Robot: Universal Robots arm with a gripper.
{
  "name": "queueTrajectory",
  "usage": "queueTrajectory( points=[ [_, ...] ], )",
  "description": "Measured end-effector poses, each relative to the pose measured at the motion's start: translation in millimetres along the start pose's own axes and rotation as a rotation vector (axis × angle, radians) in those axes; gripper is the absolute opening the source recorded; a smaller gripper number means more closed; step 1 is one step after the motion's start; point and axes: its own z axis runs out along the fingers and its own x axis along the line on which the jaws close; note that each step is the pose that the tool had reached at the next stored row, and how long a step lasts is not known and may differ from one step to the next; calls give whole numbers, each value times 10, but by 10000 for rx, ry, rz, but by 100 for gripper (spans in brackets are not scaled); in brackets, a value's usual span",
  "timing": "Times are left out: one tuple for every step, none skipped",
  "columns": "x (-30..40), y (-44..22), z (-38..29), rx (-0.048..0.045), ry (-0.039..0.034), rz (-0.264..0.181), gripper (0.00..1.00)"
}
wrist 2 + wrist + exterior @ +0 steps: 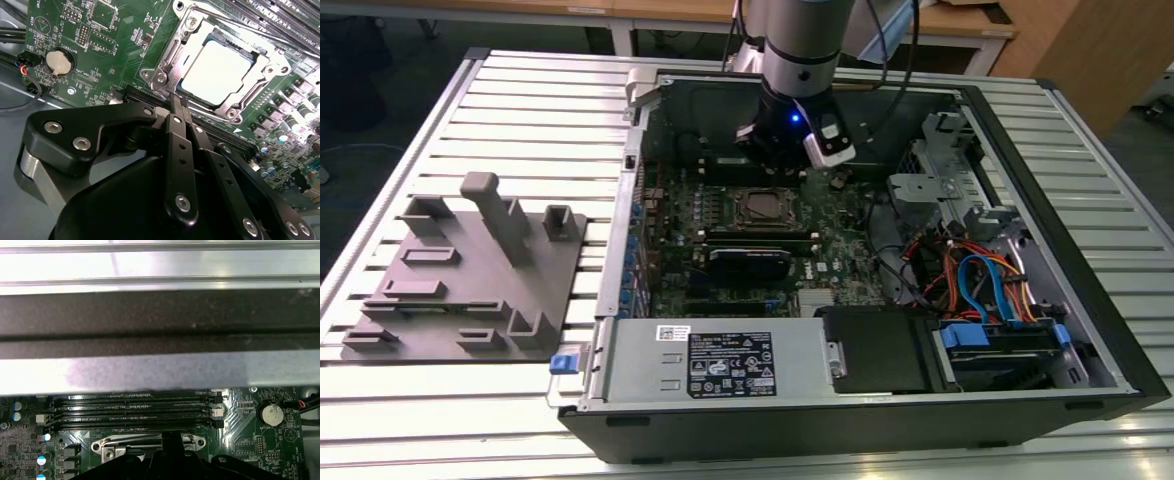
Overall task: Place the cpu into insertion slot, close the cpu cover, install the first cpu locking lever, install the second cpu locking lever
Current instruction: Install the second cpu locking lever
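Fingers [176, 102] pressed together at cpu cover [170, 60] edge; cpu [220, 70] beyond.

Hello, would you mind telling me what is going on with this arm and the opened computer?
A robot arm is reaching into an open computer case lying on a slatted table. Its gripper, fingers together, sits at the edge of the processor socket on the green motherboard. The cpu already lies in the insertion slot, and the cpu cover is folded down around it. A grey fixture stands on the table beside the case.
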Motion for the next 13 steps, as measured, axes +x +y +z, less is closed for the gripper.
queueTrajectory(
  points=[
    [0,-3,0,0,0,0,10],
    [0,-5,-1,0,1,0,10],
    [-1,-9,-1,0,0,1,10],
    [-1,-12,-1,-1,0,0,10],
    [-1,-16,-1,-1,0,1,10],
    [-1,-19,-2,-1,0,0,10],
    [-1,-23,-2,0,0,0,10],
    [-2,-26,-3,0,0,0,10],
    [-2,-29,-3,-1,0,0,10],
    [-2,-30,-3,-1,-1,1,10],
    [-2,-33,-4,0,0,1,10],
    [-2,-34,-4,0,0,1,10],
    [-2,-34,-4,0,0,1,10]
  ],
)
